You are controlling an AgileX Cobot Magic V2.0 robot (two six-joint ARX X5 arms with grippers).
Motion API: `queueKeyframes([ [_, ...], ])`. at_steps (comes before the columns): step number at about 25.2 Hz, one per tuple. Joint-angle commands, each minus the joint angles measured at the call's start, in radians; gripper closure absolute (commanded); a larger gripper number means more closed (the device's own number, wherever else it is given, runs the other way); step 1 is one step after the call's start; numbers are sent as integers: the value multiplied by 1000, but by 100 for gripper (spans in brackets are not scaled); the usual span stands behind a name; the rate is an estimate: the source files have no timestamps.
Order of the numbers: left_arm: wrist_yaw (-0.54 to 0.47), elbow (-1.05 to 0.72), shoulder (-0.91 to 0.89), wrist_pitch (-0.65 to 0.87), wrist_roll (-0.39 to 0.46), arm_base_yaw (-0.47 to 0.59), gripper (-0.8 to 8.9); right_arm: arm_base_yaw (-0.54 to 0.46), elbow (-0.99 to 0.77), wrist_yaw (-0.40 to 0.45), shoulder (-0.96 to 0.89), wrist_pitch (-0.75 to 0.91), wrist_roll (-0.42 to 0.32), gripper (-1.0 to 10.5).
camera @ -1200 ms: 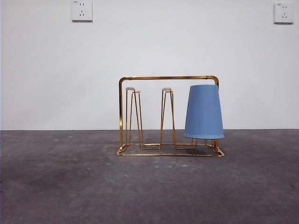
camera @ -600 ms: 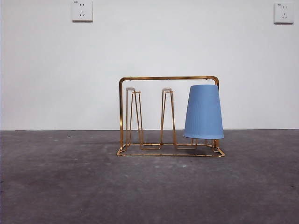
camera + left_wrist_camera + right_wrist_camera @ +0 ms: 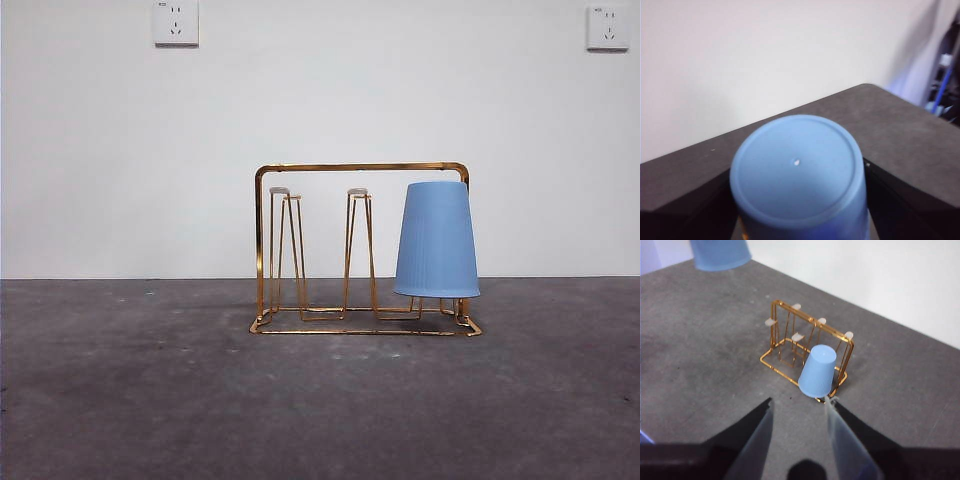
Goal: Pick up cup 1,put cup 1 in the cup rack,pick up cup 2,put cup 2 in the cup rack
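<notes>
Unchanged across the front views: blue cup [image 3: 436,240] upside down on an end peg of the gold cup rack [image 3: 360,168]. Left gripper [image 3: 800,220] raised above the table [image 3: 910,145], pinching the second blue cup [image 3: 797,172] inverted. Right gripper [image 3: 799,422] high, jaws spread, looking down on rack.

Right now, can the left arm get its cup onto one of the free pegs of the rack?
Probably yes. The left gripper holds a blue cup upside down, and the gold rack has bare pegs beside the cup already hung, nothing blocking them.
</notes>
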Motion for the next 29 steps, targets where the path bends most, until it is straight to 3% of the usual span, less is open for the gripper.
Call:
queueKeyframes([
  [1, -25, -3, 50, 20, 33, 14, 820, -1, -4, -2, -3, -12, 39, 766],
  [13, -15, -23, 241, 123, 8, 82, 820, -1, -4, -4, -3, -98, 72, 766],
  [18, -18, -164, 239, 299, -48, 97, 820, -1, -4, -3, -3, -98, 72, 766],
  [29, -41, -338, 243, 529, -50, 124, 820, -1, -4, -3, -3, -107, 71, 829],
])
